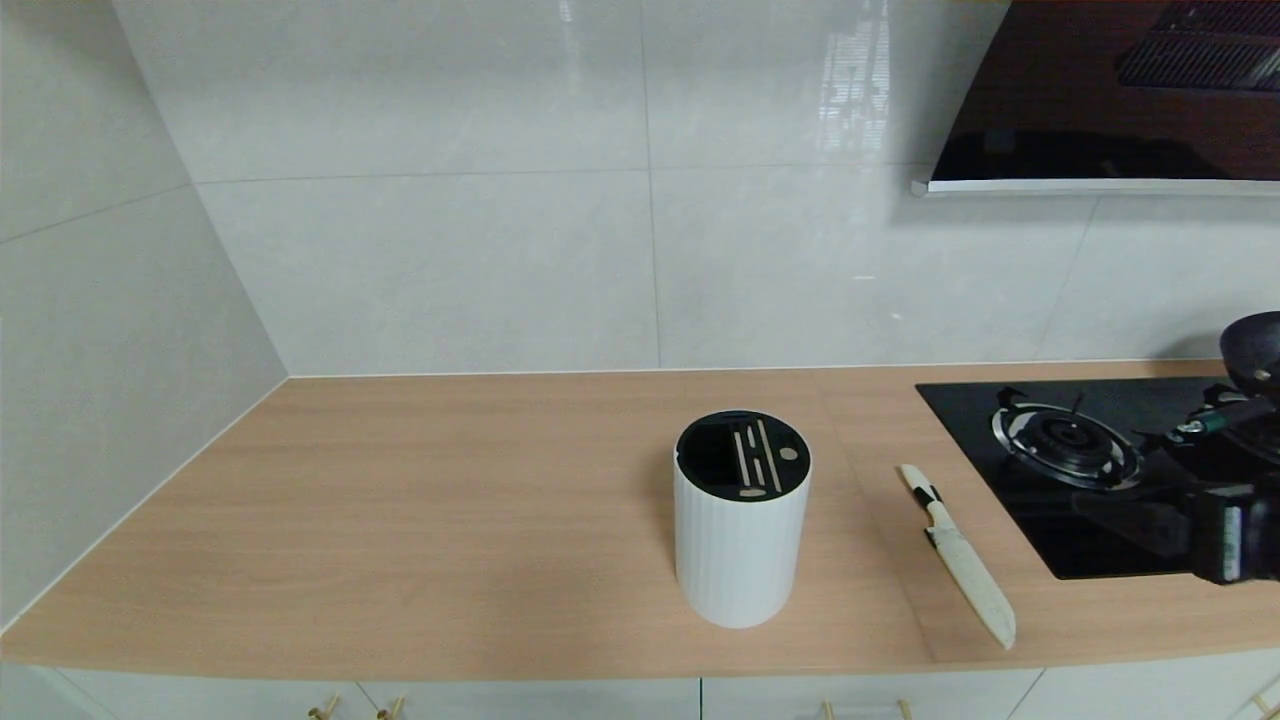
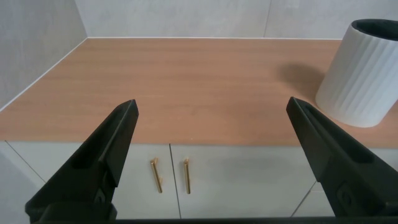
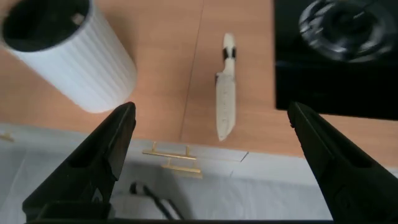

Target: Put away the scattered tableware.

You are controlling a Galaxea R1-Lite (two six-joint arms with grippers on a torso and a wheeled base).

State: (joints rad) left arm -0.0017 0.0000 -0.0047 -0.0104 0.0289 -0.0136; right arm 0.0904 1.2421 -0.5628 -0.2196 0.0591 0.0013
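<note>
A cream knife [image 1: 958,555] with a black band on its handle lies flat on the wooden counter [image 1: 450,520], between the holder and the hob. A white ribbed cylindrical holder [image 1: 741,520] with a black slotted top stands upright left of it. My right gripper [image 3: 211,112] is open and empty, above the counter's front edge, with the knife [image 3: 226,93] and holder [image 3: 68,53] below it. My left gripper [image 2: 211,109] is open and empty, low in front of the counter edge, left of the holder [image 2: 364,71].
A black gas hob [image 1: 1080,470] with a burner fills the counter's right end, and a dark pan [image 1: 1255,350] sits at its far side. Tiled walls close the back and left. Cabinet doors with brass handles [image 2: 157,174] are under the counter.
</note>
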